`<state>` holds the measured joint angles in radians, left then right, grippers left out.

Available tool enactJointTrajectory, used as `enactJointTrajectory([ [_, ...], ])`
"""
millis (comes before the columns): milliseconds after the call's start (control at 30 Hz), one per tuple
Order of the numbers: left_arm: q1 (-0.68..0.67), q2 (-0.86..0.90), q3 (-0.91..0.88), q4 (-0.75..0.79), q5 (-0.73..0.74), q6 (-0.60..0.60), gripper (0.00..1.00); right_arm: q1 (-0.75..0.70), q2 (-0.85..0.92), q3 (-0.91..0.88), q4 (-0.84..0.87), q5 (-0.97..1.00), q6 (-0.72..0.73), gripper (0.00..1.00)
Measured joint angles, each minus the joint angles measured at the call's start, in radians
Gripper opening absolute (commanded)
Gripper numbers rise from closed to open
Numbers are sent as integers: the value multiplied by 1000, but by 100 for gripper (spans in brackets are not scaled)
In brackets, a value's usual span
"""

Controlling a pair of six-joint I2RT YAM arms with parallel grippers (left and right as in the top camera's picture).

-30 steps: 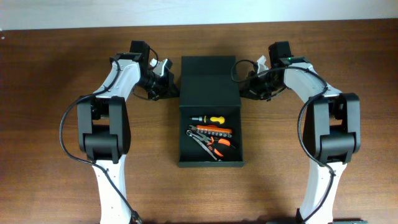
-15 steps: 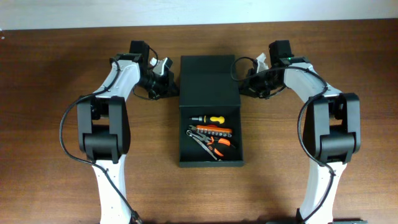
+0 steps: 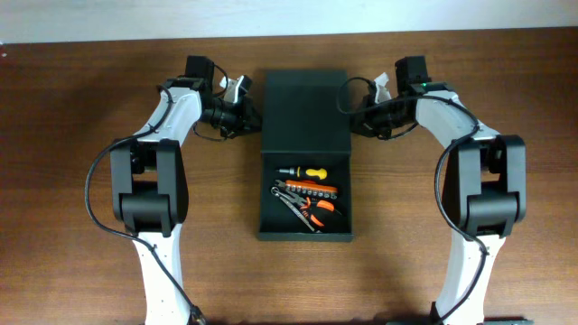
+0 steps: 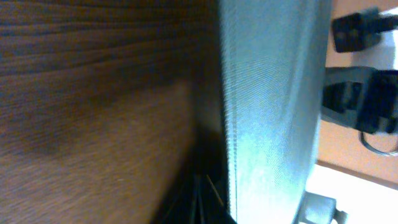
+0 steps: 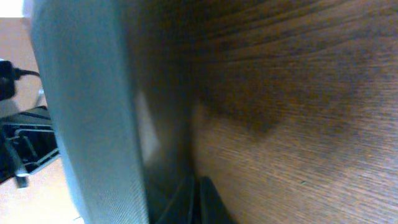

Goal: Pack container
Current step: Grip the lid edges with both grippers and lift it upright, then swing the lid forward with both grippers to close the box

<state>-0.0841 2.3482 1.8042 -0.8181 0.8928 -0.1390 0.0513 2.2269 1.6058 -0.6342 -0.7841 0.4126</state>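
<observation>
Where the box sits: the container (image 3: 304, 236) is in the middle of the bench (image 3: 72, 90), a bit closer to the far edge.
Long way: it runs from the near edge to the far edge, with the lid (image 3: 304, 113) at the far end.
Look: a big, dull black box, open. The lid is partly raised. The near half holds orange and yellow tools (image 3: 307, 191).
Left pincer (image 3: 248, 116): shut tight on the lid's left edge. The box is to its right.
Right pincer (image 3: 358, 117): shut tight too, on the lid's right edge. The box is to its left.
Nearer arm: neither, there is one on each side.
Touching: both pincers touch the lid.
Next, my guess: the lid must swing toward the near edge, over the tools.
</observation>
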Motion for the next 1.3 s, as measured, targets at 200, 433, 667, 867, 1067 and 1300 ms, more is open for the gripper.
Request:
enactJointTrajectory([
  [200, 1, 0, 8, 0, 93, 26, 2, -34, 0, 2, 8, -108, 9, 4],
  [433, 5, 0, 60, -4, 188, 41, 2, -62, 0, 52, 9, -241, 11, 4],
  [667, 31, -5, 78, -46, 267, 47, 2, -63, 0, 87, -18, -344, 18, 4],
  [867, 43, -60, 79, -136, 278, 89, 2, -63, 0, 92, -63, -408, 25, 4],
  [1067, 45, -143, 79, -176, 279, 109, 2, -63, -2, 93, -73, -487, 26, 4],
  [1300, 44, -231, 80, -259, 297, 142, 2, -63, -68, 93, -121, -509, 29, 4],
])
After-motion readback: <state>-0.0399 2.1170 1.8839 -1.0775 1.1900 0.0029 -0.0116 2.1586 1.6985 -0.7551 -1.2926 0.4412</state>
